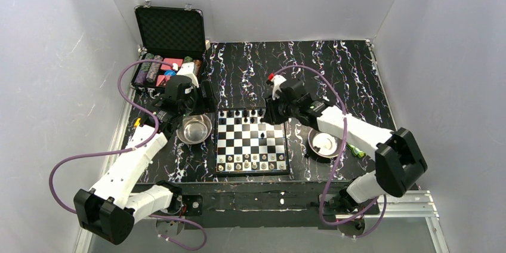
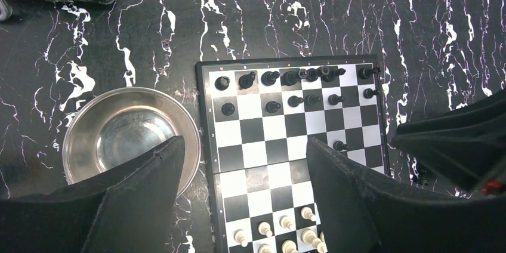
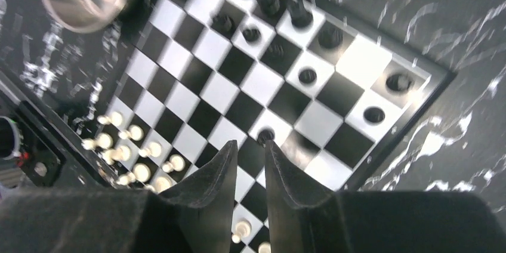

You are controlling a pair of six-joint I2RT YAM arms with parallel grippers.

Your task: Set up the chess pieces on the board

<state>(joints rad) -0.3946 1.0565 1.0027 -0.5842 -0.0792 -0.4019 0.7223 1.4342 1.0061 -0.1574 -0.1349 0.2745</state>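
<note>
The board lies mid-table, its black pieces along the far rows and its white pieces along the near rows. My left gripper is wide open and empty, hovering over the board's left part and the left bowl; it also shows in the top view. My right gripper hovers over the board's far right, jaws a narrow gap apart with nothing between them. A lone black pawn stands on a white square just past its tips, and it also shows in the left wrist view.
An empty steel bowl sits left of the board. A second bowl on the right holds something white, with a small green object beside it. An open black case with poker chips stands at the far left.
</note>
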